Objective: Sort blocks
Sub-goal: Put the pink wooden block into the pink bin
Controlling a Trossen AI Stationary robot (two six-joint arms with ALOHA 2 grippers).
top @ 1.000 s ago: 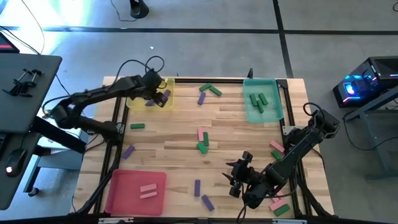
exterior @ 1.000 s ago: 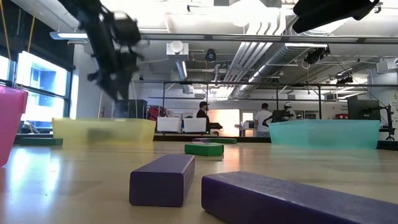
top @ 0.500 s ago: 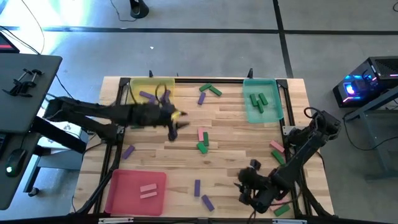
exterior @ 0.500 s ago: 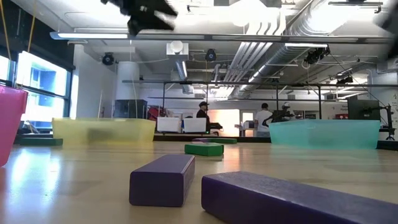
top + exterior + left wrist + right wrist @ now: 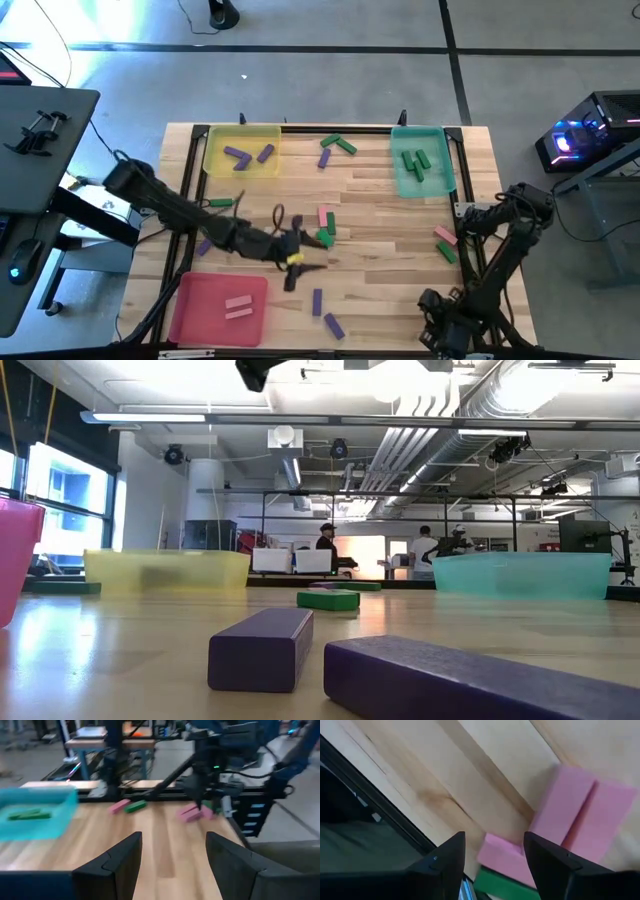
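Small bar blocks lie scattered on the wooden table: green [image 5: 326, 236], pink [image 5: 323, 215] and purple [image 5: 317, 300] ones near the middle, and a pink and green pair [image 5: 446, 243] at the right. Three purple blocks [image 5: 237, 155] lie in the yellow tray, green ones [image 5: 415, 160] in the teal tray, pink ones [image 5: 238, 303] in the red tray. My left gripper [image 5: 300, 268] hangs open and empty above the table's middle, near the green block. My right gripper [image 5: 492, 855] is open over pink blocks [image 5: 580, 815] and a green block [image 5: 505, 885] at the near right corner.
The yellow tray [image 5: 212, 160] sits at the far left, the teal tray [image 5: 400, 180] at the far right, the red tray [image 5: 190, 300] at the near left. Two purple blocks [image 5: 262, 650] lie close to the low camera. People stand in the room behind.
My left gripper has swung from above the yellow tray toward the table's middle and its near edge, stretching the arm out across the table. My right gripper has drawn back toward the near right corner. The blocks on the table have stayed where they were.
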